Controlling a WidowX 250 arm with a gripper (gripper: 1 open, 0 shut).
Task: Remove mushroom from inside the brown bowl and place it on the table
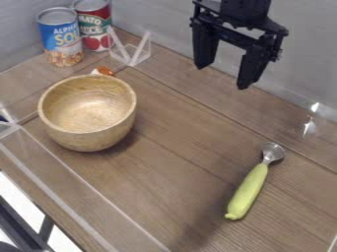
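Observation:
The brown bowl [87, 111] stands on the left of the table [184, 148], and its inside looks empty. Just behind the bowl's far rim, next to the cans, a small orange and cream lump, the mushroom [101, 71], lies on the tabletop. High at the back, right of centre, my gripper [224, 75] hangs above the table. Its two black fingers are spread open with nothing between them. It is well clear of both the bowl and the mushroom.
Two labelled soup cans [74, 31] stand in the back left corner. A spoon [250, 187] with a yellow handle and metal head lies at the front right. Clear plastic edging [132, 49] runs along the table's borders.

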